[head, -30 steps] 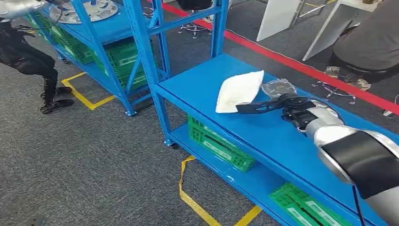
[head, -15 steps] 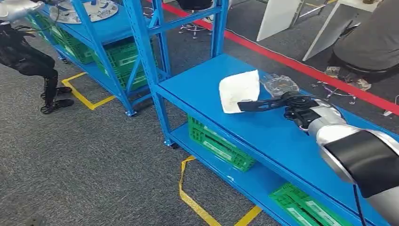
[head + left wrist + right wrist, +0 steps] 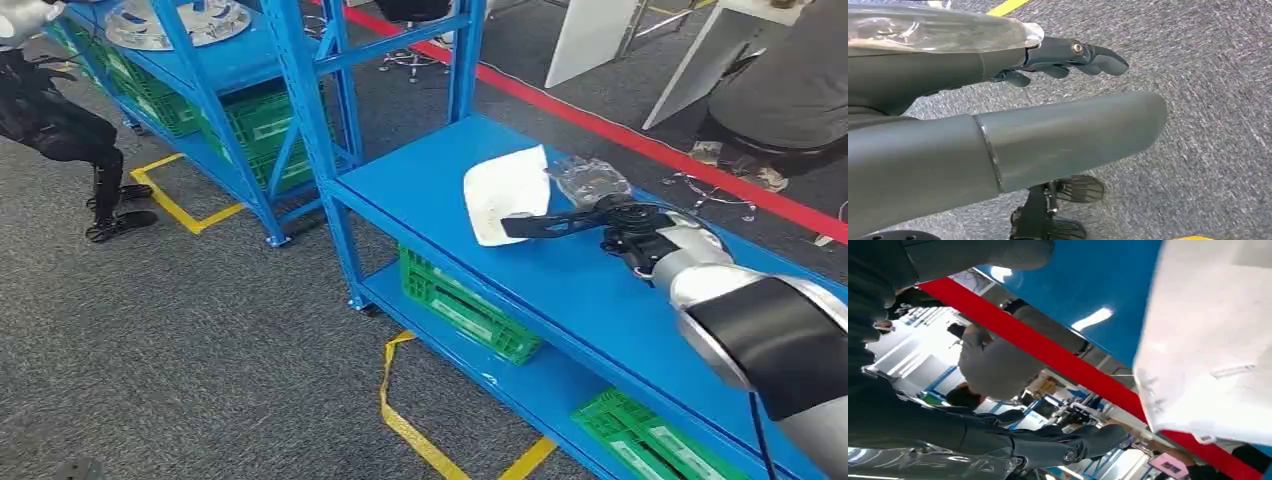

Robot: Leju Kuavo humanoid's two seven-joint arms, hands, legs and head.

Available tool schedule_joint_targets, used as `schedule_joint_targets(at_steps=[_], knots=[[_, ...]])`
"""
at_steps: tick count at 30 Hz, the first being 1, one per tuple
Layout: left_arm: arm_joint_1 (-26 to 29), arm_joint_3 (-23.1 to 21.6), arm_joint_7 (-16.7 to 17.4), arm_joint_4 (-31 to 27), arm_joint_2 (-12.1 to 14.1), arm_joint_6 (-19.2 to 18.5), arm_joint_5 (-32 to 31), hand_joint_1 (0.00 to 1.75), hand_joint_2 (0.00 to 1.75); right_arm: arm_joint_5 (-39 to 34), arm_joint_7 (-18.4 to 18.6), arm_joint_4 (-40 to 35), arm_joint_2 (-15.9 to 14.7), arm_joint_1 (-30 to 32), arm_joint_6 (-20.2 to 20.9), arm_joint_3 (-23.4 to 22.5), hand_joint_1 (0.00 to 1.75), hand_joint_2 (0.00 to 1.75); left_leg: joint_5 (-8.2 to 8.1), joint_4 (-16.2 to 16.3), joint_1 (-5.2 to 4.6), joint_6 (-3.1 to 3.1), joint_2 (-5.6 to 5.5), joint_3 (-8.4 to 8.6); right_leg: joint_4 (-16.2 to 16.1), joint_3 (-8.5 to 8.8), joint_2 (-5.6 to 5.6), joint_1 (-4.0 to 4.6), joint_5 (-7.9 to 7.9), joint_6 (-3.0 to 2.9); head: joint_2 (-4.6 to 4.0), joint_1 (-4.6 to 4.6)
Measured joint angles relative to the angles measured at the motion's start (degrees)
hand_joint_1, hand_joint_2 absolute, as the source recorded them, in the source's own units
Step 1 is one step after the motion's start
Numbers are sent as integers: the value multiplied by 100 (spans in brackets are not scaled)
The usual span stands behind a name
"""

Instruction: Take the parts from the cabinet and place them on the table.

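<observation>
Right hand (image 3: 560,222): fingers stretched flat over the blue table (image 3: 440,185), tips at the white bag's edge, holding it.
White bag (image 3: 507,193): held tilted above the table top.
Clear plastic: the cover over the right hand.
Left hand (image 3: 1068,55): above grey carpet, fingers apart, nothing held.
Green crates (image 3: 465,305): on the lower shelf.

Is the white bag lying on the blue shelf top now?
No, the white bag is held tilted over the blue shelf top, in the right hand.
</observation>
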Motion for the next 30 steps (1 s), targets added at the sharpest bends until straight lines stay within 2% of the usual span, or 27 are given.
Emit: schedule_joint_targets(at_steps=[8,15,20,30], knots=[[-7,0,0,0,-20,35,-4,0,0,-107,-212,-9,334,13,-48,-2,0,175,1,0,2,-2,0,0,2,-2,-1,1,-2,-2,0,-2],[-7,0,0,0,-24,35,-7,0,0,-197,-324,-9,459,13,-52,-35,0,175,1,0,2,-2,-1,0,2,-1,-1,1,-3,-4,0,0],[-8,0,0,0,-26,35,-4,0,0,-367,-457,-9,557,14,107,-105,0,175,2,0,2,-3,-1,0,2,-1,-1,1,-2,-4,0,-2],[-6,0,0,0,-24,39,26,0,0,-372,-455,-9,625,15,398,-149,0,175,2,0,2,-3,-1,0,2,-2,-1,2,-3,-4,0,0]])
